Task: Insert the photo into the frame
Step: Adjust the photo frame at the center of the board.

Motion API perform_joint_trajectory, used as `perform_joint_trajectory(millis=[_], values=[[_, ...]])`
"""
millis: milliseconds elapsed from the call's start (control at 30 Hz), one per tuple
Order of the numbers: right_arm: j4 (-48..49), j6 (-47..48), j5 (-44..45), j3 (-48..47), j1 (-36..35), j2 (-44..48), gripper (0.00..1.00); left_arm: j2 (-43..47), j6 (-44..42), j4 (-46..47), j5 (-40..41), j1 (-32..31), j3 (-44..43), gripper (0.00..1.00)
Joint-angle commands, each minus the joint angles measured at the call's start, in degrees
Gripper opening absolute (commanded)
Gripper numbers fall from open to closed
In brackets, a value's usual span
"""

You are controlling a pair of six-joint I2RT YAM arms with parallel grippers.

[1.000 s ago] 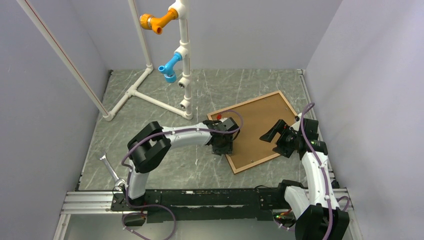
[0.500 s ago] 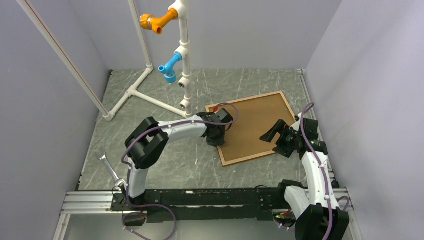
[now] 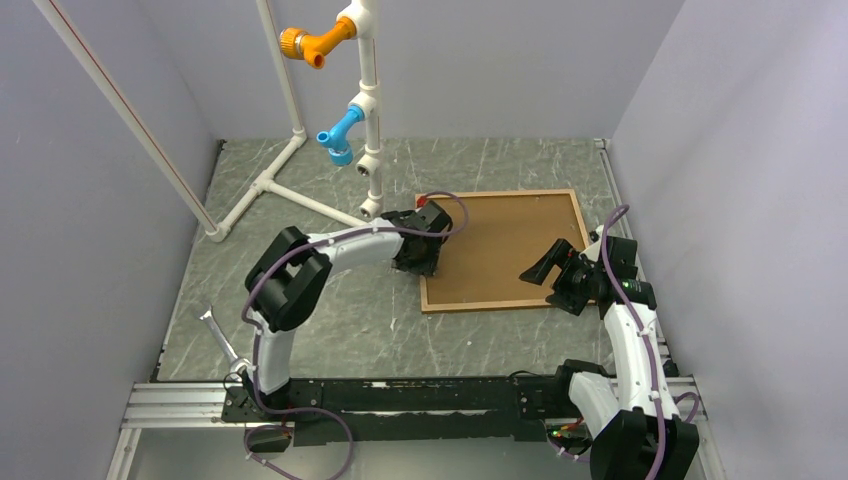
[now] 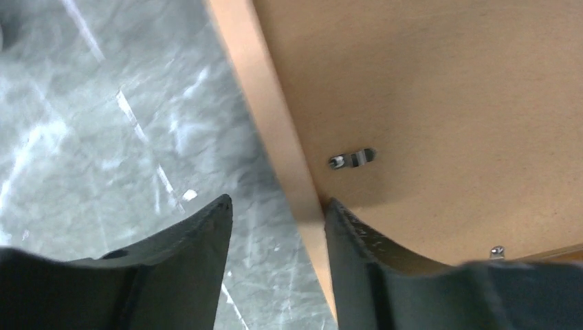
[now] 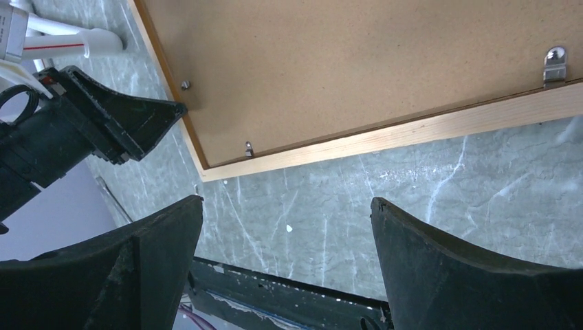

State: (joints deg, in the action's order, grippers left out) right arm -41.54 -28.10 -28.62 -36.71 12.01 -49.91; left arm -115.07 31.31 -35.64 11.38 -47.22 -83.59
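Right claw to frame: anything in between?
Nothing. In the right wrist view, only bare marbled tabletop lies between the open right claw and the frame, whose near wooden rail faces the claw.

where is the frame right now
In the top view the frame lies back-up on the right half of the table, just right of the white pipe stand, with the left gripper at its left rail.
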Motion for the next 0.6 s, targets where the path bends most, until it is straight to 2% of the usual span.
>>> perform_joint_trajectory(millis=[0, 33, 100, 233, 567], values=[[0.4, -0.1, -0.6, -1.1, -0.1, 0.7, 0.94, 5.5, -0.8, -1.9, -0.8, 1.5, 6.1, 0.67], [0.3, -0.2, -0.7, -1.1, -0.1, 0.8, 0.94, 7.1, 0.1, -1.3, -2.3, 1.5, 6.8, 0.71], [0.2, -0.2, -0.9, -1.2, -0.1, 0.9, 0.94, 8.5, 1.7, 0.0, -5.1, 1.6, 7.9, 0.74], [-0.2, -0.2, -0.6, -1.6, -0.2, 1.2, 0.94, 8.6, 5.2, 1.5, -7.3, 0.8, 9.7, 0.72], [-0.1, -0.2, -1.0, -1.1, -0.2, 1.6, 0.94, 11.7, 9.7, 3.7, -6.0, -2.8, 13.9, 0.72]])
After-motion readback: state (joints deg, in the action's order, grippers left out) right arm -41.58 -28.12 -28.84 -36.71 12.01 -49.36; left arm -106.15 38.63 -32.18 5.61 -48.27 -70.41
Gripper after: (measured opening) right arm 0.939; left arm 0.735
